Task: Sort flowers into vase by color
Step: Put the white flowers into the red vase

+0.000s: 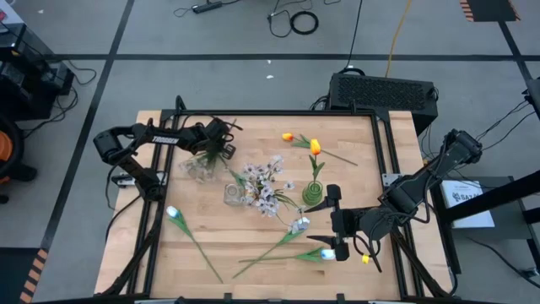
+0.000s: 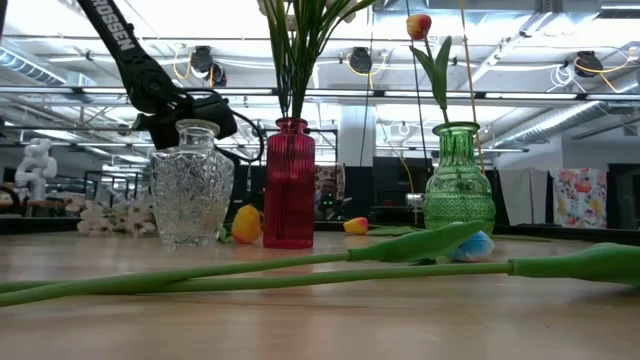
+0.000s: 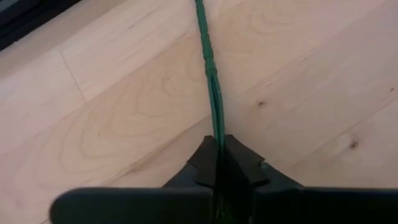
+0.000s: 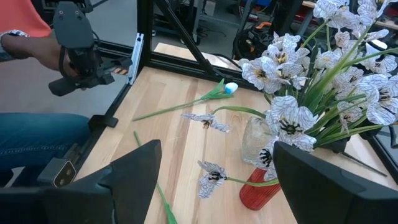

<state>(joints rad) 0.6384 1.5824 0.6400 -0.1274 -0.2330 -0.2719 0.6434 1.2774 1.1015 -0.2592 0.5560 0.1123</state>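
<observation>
Left tool (image 3: 221,146) pinches a green flower stem (image 3: 211,81) above the bench (image 3: 124,93); right tool (image 4: 214,180) spread, holding nothing

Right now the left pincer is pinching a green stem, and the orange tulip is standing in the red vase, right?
Not quite. The low view shows the orange tulip in the green vase, not the red vase. The left pincer does pinch a green stem.
</observation>
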